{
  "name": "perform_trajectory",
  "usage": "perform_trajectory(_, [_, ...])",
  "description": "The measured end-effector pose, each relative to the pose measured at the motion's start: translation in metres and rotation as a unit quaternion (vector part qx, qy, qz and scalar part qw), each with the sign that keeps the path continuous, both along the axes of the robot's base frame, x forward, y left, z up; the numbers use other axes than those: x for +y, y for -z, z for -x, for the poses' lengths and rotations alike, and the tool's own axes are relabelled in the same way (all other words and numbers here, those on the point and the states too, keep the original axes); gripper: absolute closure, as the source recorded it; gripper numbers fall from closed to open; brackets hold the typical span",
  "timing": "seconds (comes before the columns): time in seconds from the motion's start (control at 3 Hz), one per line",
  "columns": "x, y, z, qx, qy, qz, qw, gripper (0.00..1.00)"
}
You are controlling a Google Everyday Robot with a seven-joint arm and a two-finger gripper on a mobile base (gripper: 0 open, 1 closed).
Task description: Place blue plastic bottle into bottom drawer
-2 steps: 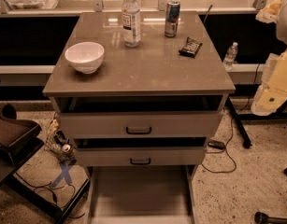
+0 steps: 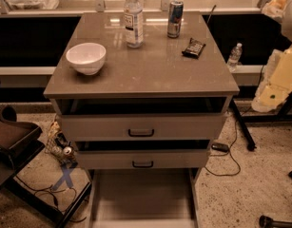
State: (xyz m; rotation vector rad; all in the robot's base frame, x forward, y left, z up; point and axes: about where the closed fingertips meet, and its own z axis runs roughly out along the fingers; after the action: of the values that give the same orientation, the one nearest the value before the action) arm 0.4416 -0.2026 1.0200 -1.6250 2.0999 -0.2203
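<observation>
The blue plastic bottle, clear with a white cap and a white label, stands upright at the back of the cabinet top. The bottom drawer is pulled out wide below the two drawers with black handles, and its pale floor is bare. My gripper is in view. It and pale arm parts show at the right edge, well away from the bottle.
A white bowl sits at the front left of the top. A blue-silver can and a dark snack pack are to the right of the bottle. A small bottle stands behind on the right. A dark chair and cables lie at the left.
</observation>
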Motion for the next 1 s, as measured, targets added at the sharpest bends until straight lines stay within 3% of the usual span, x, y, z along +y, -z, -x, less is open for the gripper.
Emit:
perform_trajectory(0.33, [0.009,0.015,-0.043,-0.034,0.028,-0.101,0.9939,0.0])
perform_trajectory(0.67, [0.03,0.026,-0.086,-0.058,0.04,-0.22,0.9729,0.0])
perform_trajectory(1.0, [0.054,0.028,-0.132,-0.098,0.036,-0.318,0.9424,0.0])
